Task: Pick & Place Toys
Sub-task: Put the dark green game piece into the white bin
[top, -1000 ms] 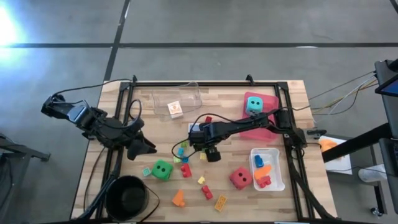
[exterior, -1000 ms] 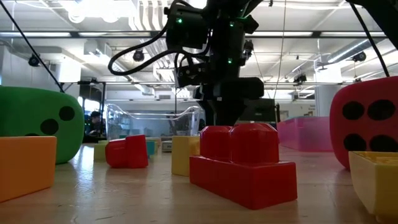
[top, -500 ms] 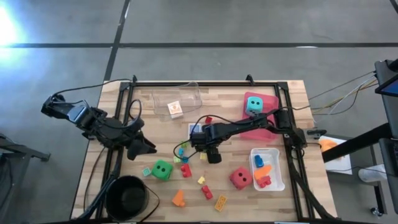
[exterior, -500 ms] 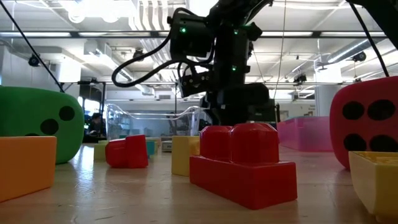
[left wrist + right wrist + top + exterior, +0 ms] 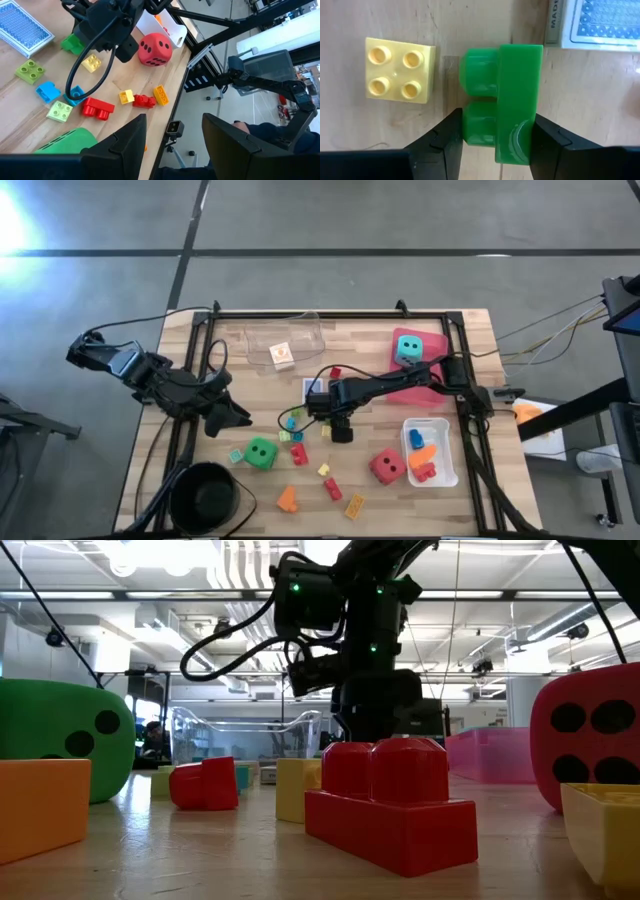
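Your R gripper is down at mid-table, fingers pinched on the green brick, pressed against both its sides; the brick's on its side w/ studs facing the yellow brick, which lies flat just beside it, not touching. Blue card box sits just past the green brick, on the far side from the claw. Red die is near, toward the white tray. Your L gripper waits well apart by the table's left rail, fingers parted, holding nothing.
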Tool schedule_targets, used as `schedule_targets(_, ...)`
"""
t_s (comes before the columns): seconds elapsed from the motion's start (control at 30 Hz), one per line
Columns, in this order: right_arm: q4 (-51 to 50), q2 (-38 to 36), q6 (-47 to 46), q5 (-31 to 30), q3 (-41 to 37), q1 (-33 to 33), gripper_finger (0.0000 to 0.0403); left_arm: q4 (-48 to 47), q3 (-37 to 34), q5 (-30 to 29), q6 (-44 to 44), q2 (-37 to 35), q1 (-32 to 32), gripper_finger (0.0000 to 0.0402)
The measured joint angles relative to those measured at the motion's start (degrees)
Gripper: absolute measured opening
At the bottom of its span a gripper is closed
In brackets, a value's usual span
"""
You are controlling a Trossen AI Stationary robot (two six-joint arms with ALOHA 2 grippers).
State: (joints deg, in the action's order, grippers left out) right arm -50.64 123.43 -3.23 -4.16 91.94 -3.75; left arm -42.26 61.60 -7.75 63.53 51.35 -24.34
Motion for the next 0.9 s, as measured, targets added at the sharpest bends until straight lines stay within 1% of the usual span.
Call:
schedule_targets(0.13,-0.4,-2.2,-3.5,0.7,0.0,0.0,0.0158,0.0,0.0,0.0,0.0,0.0,0.0,0.0197)
schedule_targets(0.23,-0.9,-4.5,-7.7,2.8,0.0,0.0,0.0158,0.0,0.0,0.0,0.0,0.0,0.0,0.0197)
schedule_targets(0.33,-2.4,-7.6,-12.8,3.1,0.0,0.0,0.0158,0.0,0.0,0.0,0.0,0.0,0.0,0.0197)
schedule_targets(0.5,-6.7,-13.3,-22.5,2.6,-0.2,0.1,0.0158,0.0,0.0,-0.2,0.0,0.0,0.0,0.0197)
schedule_targets(0.63,-10.3,-18.0,-28.3,0.7,-0.2,0.0,0.0158,0.0,0.0,-0.2,0.0,0.0,0.0,0.0197)
schedule_targets(0.9,-18.8,-26.3,-39.8,1.4,-0.3,-0.8,0.0157,0.0,0.0,-0.2,0.0,0.0,0.0,0.0197)
